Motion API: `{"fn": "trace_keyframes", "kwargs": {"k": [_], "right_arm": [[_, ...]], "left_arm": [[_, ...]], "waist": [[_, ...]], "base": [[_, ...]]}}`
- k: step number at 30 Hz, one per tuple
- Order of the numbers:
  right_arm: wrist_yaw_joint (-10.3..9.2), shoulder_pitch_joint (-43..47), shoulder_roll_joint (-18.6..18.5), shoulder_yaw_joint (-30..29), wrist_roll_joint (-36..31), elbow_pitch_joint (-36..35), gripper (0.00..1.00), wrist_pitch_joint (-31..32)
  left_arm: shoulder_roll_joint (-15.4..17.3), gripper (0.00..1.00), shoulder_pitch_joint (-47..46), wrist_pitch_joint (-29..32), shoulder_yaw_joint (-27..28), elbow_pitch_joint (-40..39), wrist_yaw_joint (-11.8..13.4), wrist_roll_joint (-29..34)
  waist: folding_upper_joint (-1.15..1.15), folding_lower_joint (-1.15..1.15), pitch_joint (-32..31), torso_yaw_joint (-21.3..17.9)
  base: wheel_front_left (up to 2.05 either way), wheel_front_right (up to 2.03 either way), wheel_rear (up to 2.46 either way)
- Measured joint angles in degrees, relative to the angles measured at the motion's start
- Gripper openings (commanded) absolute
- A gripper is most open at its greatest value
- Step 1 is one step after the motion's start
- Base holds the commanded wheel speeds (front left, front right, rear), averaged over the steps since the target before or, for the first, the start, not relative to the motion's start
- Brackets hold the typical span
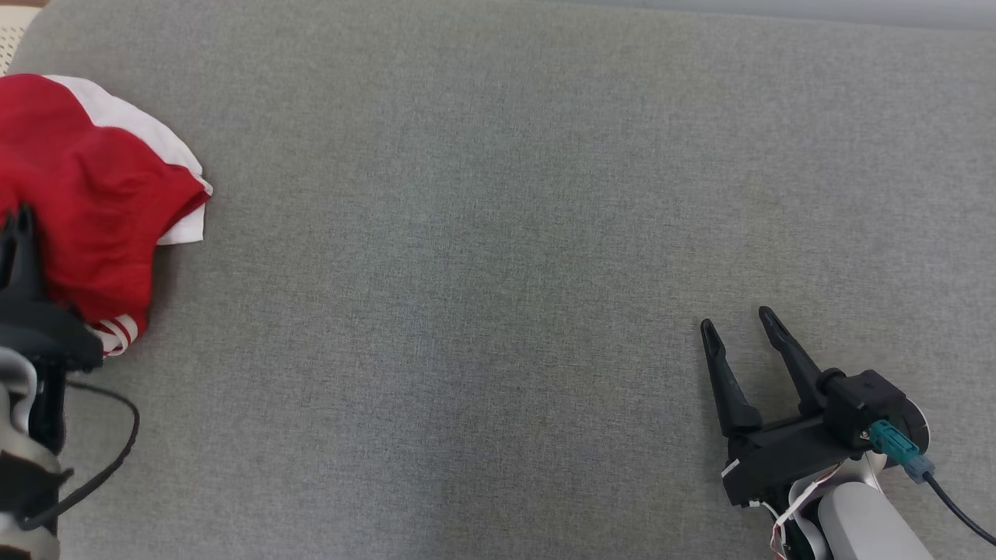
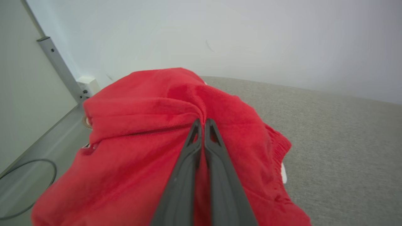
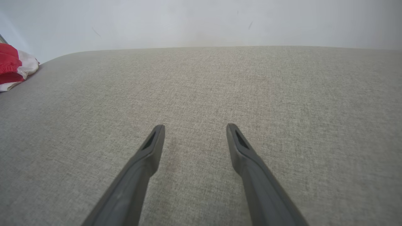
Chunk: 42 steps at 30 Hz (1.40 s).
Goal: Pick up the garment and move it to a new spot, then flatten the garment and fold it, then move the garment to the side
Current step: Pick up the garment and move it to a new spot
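Clenched on the garment (image 2: 135, 131), the left gripper (image 2: 202, 121) is shown in the left wrist view with its two dark fingers (image 2: 182, 175) pressed almost together. A ridge of red cloth is pinched between the tips, and folds are drawn towards that point. The garment is red, with white panels and thin white stripes at one hem. It is bunched in a loose heap at the far left of the grey fabric surface (image 1: 498, 257), close to that surface's rounded left end. Whether the heap is lifted off the surface cannot be told.

In the head view the left gripper is found at the left edge of the picture, with its fingertips laid over the near part of the red heap. A black cable (image 1: 117, 455) is looped beside its wrist.

At the lower right of the same view the right gripper (image 1: 738, 320) is held released, its fingers spread in a wide V. It is placed low over the grey fabric surface, well apart from the garment, and a teal connector (image 1: 895, 445) is plugged into its body. In the right wrist view a small red and white corner of the garment is seen at the far left edge.

A pale wall (image 2: 251, 37) is seen behind the surface, and a metal post (image 2: 58, 64) is seen at the left of the left wrist view.
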Motion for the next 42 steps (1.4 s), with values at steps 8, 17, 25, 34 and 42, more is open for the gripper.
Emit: {"fn": "trace_keyframes", "kwargs": {"k": [8, 17, 25, 34, 42], "right_arm": [[0.00, 0.79, 1.79, -0.88, 0.23, 0.15, 1.00, 0.00], [0.00, 1.48, 4.79, -0.80, 0.86, 0.42, 1.00, 0.00], [0.00, 2.62, 6.64, -1.72, 1.68, 1.11, 1.00, 0.00], [0.00, 3.72, 7.88, -1.83, 1.72, 1.67, 1.00, -0.01], [0.00, 4.07, 7.72, -1.91, 1.72, 1.33, 1.00, 0.00]], "left_arm": [[0.24, 0.00, -2.01, 0.00, -8.14, -10.23, 0.00, 5.06], [-1.96, 0.00, -4.41, 0.00, -14.71, -18.53, 0.00, 4.47], [-4.43, 0.00, -4.47, 0.00, -24.23, -21.58, 0.00, -0.30], [-8.01, 0.00, -4.45, 0.00, -32.45, -22.90, 0.00, -5.35], [-9.60, 0.00, 1.42, 0.00, -36.22, -19.59, -0.01, -8.77]], "waist": [[-0.01, 0.00, -2.44, -0.41], [-0.01, -0.01, -5.18, -1.83], [-0.01, -0.01, -6.87, -5.65], [-0.01, -0.01, -8.83, -11.16], [-0.01, -0.01, -10.57, -15.36]], "base": [[0.00, 0.00, 0.00], [0.00, 0.00, 0.00], [0.00, 0.00, 0.00], [0.00, 0.00, 0.00], [0.00, 0.00, 0.00]]}}
